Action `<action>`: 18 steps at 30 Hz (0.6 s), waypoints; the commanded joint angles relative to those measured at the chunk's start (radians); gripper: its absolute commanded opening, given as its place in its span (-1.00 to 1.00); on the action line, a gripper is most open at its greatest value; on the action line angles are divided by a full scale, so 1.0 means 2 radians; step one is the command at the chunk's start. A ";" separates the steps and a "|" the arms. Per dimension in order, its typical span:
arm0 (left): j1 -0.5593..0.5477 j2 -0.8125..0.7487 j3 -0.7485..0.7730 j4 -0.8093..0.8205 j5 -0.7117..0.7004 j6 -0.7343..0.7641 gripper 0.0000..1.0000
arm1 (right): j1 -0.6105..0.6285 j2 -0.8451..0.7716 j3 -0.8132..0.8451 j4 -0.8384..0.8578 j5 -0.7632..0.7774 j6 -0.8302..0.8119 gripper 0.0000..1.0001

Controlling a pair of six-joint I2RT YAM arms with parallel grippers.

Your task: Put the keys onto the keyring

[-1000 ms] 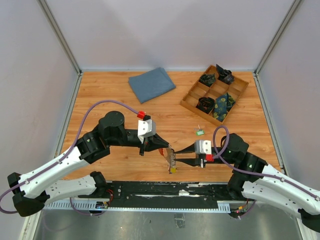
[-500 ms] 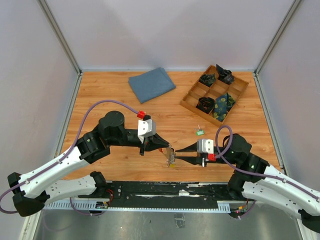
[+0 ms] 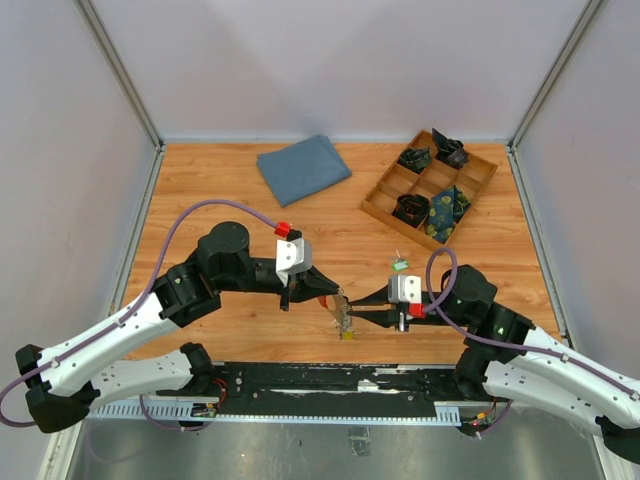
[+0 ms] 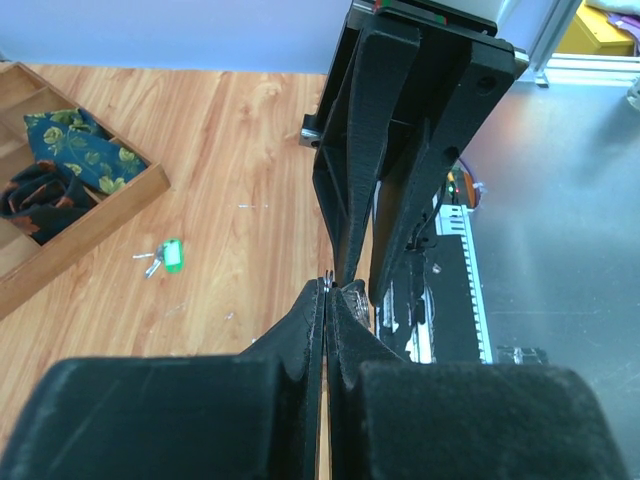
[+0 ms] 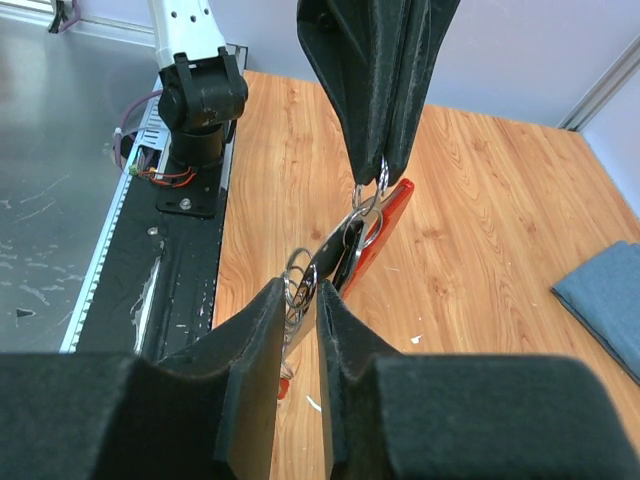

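Right wrist view shows the right gripper [image 5: 298, 300] has narrowed its jaws over the last second but they do not yet pinch the keys [image 5: 298, 272]. The left gripper [image 5: 372, 175] stays clenched on the red keyring [image 5: 392, 215], held above the desk [image 3: 200, 190], so threading can likely begin. A green tag [image 3: 400, 265], blue cloth [image 3: 303, 168] and wooden tray [image 3: 367, 206] lie well apart; only the tip-to-tip crowding of the grippers hampers the move.
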 commanded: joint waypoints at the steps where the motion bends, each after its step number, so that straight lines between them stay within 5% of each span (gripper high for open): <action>1: 0.002 0.001 0.010 0.026 0.007 -0.001 -0.99 | 0.007 -0.006 0.018 0.015 0.005 0.012 -0.57; 18: 0.002 -0.005 -0.003 0.025 -0.011 0.001 -0.99 | 0.007 0.006 0.039 -0.022 0.040 0.048 -0.91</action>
